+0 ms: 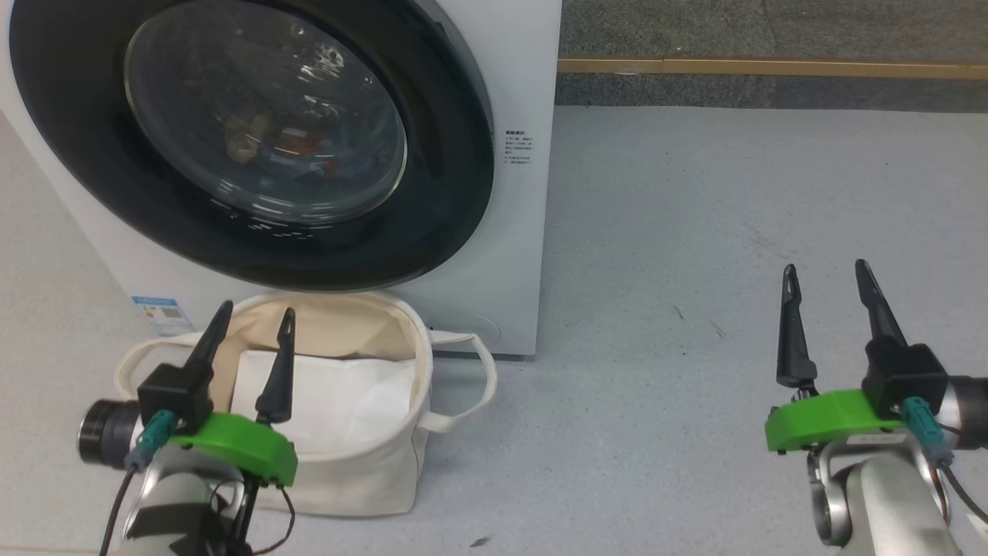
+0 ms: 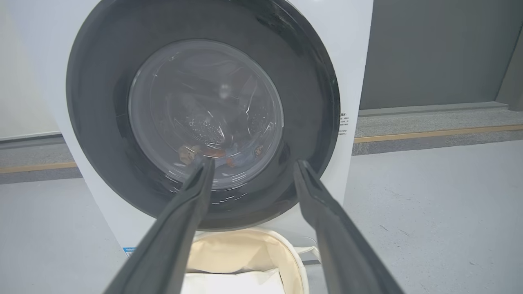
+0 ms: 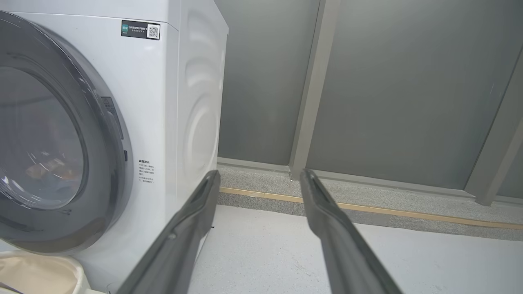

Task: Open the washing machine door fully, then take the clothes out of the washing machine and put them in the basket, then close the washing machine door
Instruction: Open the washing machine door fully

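1. The washing machine door point(image 1: 255, 131) sits shut, its glossy black rim flat against the front of the washing machine point(image 1: 517, 255).
2. The white washing machine stands on the grey floor point(image 1: 679, 193), close to the floor's far edge where a tan strip point(image 1: 772, 67) runs.
3. Through the glass bowl you can make out the clothes point(image 1: 285, 143): a low heap inside the drum with orange and pale patches, too blurred by reflections to read further.
4. Right below the door, the cream canvas basket point(image 1: 347, 483) rests on the floor, touching the foot of the machine's front, one looped handle point(image 1: 478, 378) hanging out to the right.
5. A plain white sheet point(image 1: 332, 394) lies in the basket.
6. A blue sticker point(image 1: 162, 313) marks the machine's lower left front.
7. The left claw point(image 1: 258, 307) hangs above the basket, spread wide, holding nothing, fingers aimed at the door.
8. The right claw point(image 1: 824, 266) is well off to the right over bare floor, also spread wide and empty.
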Controlling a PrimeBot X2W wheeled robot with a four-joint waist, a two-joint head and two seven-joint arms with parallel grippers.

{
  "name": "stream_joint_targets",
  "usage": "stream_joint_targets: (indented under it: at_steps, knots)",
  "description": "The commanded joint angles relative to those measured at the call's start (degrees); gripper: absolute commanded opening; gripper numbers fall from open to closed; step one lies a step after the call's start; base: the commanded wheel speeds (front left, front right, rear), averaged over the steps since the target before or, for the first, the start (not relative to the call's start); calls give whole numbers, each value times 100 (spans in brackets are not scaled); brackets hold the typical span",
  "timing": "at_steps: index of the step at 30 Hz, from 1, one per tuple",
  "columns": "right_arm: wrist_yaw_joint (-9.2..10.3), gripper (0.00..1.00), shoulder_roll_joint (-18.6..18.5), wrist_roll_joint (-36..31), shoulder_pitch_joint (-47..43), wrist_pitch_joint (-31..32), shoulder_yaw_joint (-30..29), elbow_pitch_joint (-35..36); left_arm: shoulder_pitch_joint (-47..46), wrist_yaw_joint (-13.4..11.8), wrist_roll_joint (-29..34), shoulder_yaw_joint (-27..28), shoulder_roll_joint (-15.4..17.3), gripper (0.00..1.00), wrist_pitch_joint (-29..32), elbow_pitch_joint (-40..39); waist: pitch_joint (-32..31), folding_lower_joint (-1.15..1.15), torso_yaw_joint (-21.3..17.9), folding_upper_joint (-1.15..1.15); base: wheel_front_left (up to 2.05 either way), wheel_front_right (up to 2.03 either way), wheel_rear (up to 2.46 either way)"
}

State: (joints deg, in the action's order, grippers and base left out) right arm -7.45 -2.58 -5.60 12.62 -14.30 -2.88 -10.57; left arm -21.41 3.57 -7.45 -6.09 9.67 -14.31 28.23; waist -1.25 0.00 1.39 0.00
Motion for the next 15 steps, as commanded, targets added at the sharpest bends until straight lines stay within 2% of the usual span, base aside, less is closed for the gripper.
stream_joint_targets:
  at_steps: [1, 12, 13, 14, 15]
  knots:
    - [-3, 100, -33, 50, 230, -70, 103, 175, -343, 13, -44, 251, 109, 100, -69, -107, 2, 0, 1, 0, 0, 0, 0]
    - [-3, 100, -31, 852, 249, -70, 39, 92, -435, 37, -68, 323, 81, 100, -69, 182, 38, 0, 30, 0, 0, 0, 0]
    - [-3, 63, -31, 990, 271, -70, 45, 93, -438, 40, -69, 325, 73, 100, -69, 182, 45, 0, 40, 0, 0, 0, 0]
    - [-3, 19, -31, 1179, 295, -70, 31, 109, -437, 42, -75, 332, 63, 100, -69, 177, 56, 0, 49, 0, 0, 0, 0]
    - [-3, 0, -31, 1448, 309, -70, 13, 79, -431, 41, -78, 342, 56, 100, -69, 164, 69, 0, 58, 0, 0, 0, 0]
